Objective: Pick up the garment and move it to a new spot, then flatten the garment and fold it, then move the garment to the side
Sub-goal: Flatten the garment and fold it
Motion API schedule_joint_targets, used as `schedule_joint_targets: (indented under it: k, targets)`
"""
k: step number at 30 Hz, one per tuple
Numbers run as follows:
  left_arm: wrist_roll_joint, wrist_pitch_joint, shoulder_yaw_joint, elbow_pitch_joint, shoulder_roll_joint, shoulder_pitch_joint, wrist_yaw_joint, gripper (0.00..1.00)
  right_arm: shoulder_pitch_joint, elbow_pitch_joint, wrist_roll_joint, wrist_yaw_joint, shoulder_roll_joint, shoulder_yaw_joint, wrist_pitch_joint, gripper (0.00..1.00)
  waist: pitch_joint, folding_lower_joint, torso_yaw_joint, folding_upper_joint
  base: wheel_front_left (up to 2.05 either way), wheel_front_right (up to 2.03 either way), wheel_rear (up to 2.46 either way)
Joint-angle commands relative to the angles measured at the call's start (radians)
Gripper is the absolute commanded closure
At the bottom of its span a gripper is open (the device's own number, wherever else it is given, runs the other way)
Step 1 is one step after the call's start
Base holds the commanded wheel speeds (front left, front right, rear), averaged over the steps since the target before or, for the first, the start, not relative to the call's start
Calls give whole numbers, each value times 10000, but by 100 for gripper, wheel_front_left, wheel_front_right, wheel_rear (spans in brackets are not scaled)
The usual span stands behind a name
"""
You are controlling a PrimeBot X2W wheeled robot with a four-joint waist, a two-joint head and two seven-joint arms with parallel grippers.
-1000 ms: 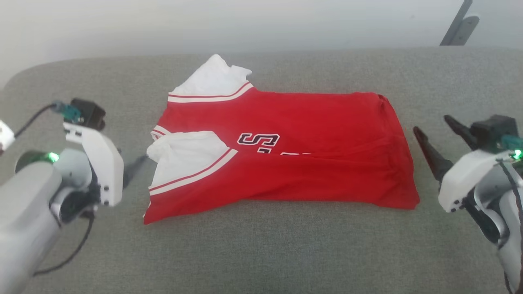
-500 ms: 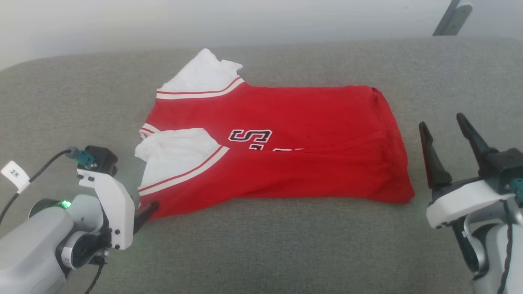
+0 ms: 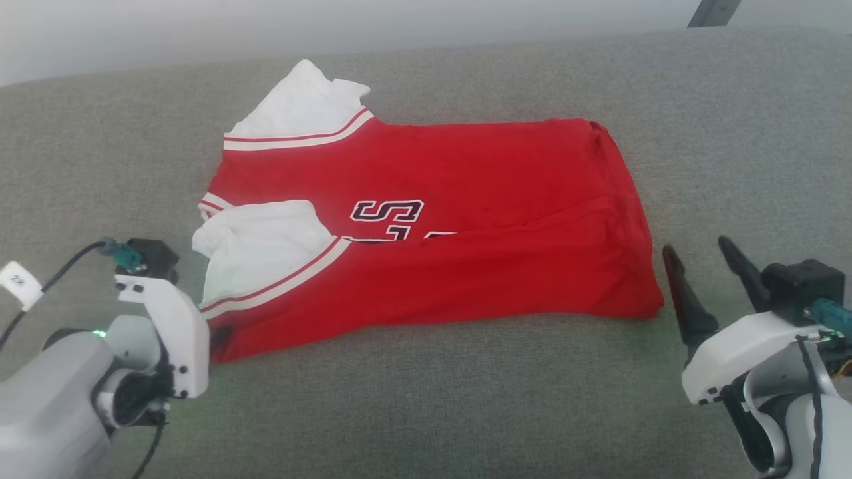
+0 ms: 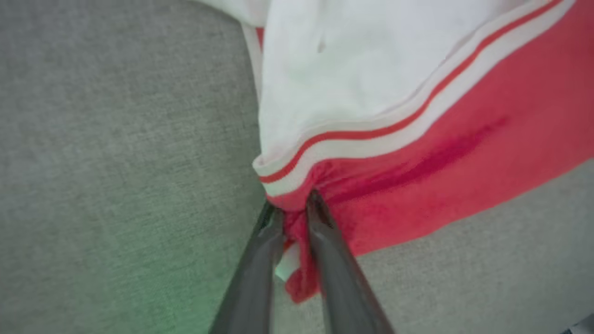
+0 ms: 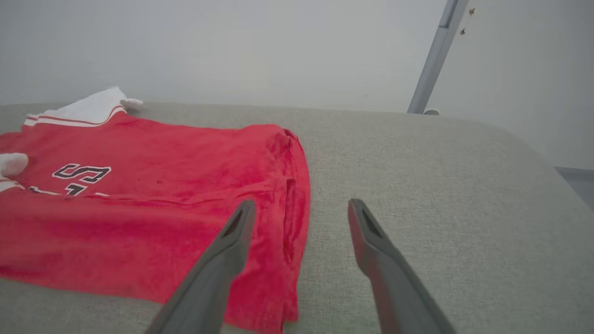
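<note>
The garment (image 3: 466, 226), a bright red shirt with white sleeve ends and striped trim, lies folded lengthwise on the grey cushion, collar end to the left. My left gripper (image 3: 219, 336) sits at its near left corner. In the left wrist view the two fingers (image 4: 325, 250) are pinched on the red hem (image 4: 297, 218) just below the striped cuff. My right gripper (image 3: 699, 263) stands open just off the garment's right end, above the cushion. In the right wrist view its spread fingers (image 5: 227, 250) frame the garment's near right corner (image 5: 283, 260).
The grey fabric cushion (image 3: 466, 399) stretches wide on all sides of the shirt, with a curved back edge against a pale wall. A grey metal pole (image 5: 434, 55) leans at the far right behind the cushion.
My left gripper moved in on the shirt's near left corner and shut on the hem. The right gripper stayed open, coming down nearer the shirt's right end. The head camera tipped down.
</note>
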Motion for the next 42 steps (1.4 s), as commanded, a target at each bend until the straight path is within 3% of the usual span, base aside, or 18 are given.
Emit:
schedule_joint_targets:
  k: [1,9,19,20,21,22,33,42]
  targets:
    - [51,105,-362,180,-420,369,-71,100,40,67,205,-19,-19,17,238,0,-10,0,35,-1,0,0,0]
    - [304,-80,-482,609,-973,-44,-519,100,-449,1002,994,-13,-710,260,2527,0,-26,0,445,-1,0,0,0]
    - [453,-308,-575,1069,-1450,-262,-949,100,-1377,2811,1796,-13,-1042,819,4778,0,-11,0,930,-1,0,0,0]
    - [477,-327,-587,1116,-1491,-286,-978,100,-1451,3015,1835,-11,-1073,925,4961,21,-4,0,964,-1,0,0,0]
    - [484,-347,-598,1166,-1516,-299,-1013,100,-1539,3181,1842,-11,-1114,1062,5107,65,2,0,990,-1,0,0,0]
    - [447,-371,-609,1208,-1548,-312,-1034,100,-1617,3333,1880,-11,-1158,1149,5219,100,7,0,1019,-1,0,0,0]
    - [290,-356,-484,1428,-1340,-473,-1222,100,-2062,3610,2103,-22,-1720,1580,5269,100,-196,0,1151,-1,0,0,0]
    - [297,136,-411,291,-516,-470,-695,100,-1692,2488,2725,-20,-2667,1986,5856,100,-516,0,1223,-1,0,0,0]
